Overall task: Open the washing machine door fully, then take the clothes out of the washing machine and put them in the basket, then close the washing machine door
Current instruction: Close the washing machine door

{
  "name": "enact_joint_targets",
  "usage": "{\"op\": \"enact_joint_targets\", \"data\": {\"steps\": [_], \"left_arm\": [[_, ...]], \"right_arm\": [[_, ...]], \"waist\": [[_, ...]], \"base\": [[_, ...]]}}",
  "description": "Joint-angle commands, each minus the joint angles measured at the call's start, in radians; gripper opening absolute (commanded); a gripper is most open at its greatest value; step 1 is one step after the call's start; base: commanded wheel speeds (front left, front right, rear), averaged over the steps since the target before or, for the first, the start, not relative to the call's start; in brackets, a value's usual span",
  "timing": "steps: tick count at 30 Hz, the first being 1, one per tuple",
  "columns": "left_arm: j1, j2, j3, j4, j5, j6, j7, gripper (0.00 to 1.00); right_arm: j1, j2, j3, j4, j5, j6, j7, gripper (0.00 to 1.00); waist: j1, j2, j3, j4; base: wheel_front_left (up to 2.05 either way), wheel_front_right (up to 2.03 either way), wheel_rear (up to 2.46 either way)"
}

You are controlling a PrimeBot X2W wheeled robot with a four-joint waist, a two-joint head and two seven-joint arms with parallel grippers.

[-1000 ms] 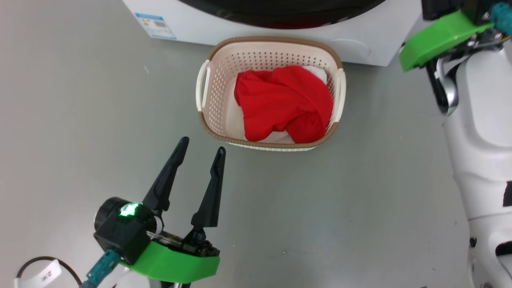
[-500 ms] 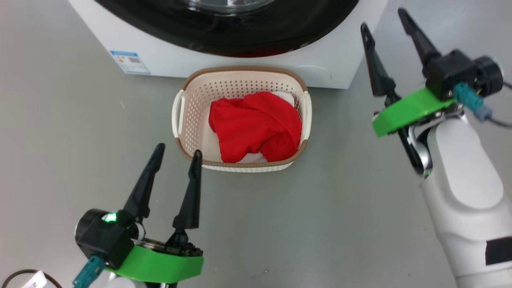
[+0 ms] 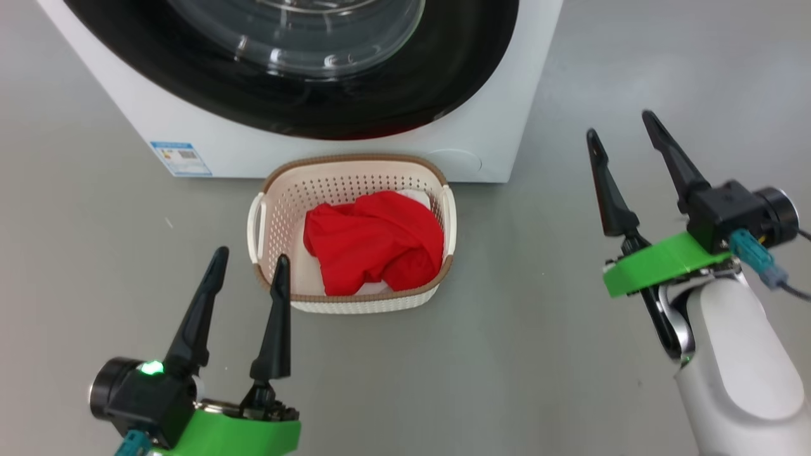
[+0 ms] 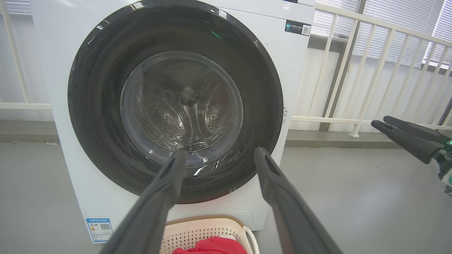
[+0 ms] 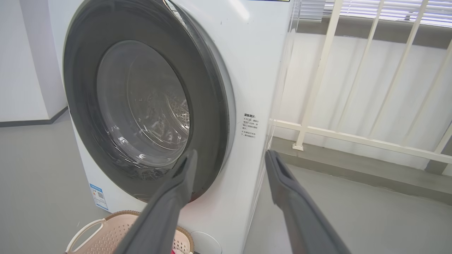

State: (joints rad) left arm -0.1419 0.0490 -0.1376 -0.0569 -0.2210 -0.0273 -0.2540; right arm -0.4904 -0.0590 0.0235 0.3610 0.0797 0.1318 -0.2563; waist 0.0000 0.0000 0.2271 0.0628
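While the left end effector [image 3: 251, 254] and right end effector [image 3: 619, 124] gape, one basket [image 3: 352, 158] holds one clothes [image 3: 374, 242] bundle.

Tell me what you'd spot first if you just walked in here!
The bright red clothes jump out, bundled in the cream basket on the grey floor, right in front of the washing machine. Behind the basket is the big round door, glossy black with a glass middle, shut. The left claw and the right claw stand open on either side of the basket, holding nothing.
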Motion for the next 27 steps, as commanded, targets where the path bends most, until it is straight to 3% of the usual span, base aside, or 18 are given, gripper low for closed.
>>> {"op": "enact_joint_targets", "data": {"steps": [1,27], "left_arm": [[0.009,0.012,0.038,-0.033,0.026,0.008,-0.008,1.00],[0.157,0.004,0.134,0.018,0.054,-0.011,-0.008,1.00]], "right_arm": [[0.026,0.009,0.009,-0.041,0.001,-0.001,-0.006,1.00],[0.432,0.009,-0.034,-0.281,0.010,-0.001,-0.006,1.00]], "waist": [[0.0000,0.0000,-0.031,-0.021],[0.0000,0.0000,-0.197,-0.051]], "base": [[0.00,0.00,0.00],[0.00,0.00,0.00]]}}
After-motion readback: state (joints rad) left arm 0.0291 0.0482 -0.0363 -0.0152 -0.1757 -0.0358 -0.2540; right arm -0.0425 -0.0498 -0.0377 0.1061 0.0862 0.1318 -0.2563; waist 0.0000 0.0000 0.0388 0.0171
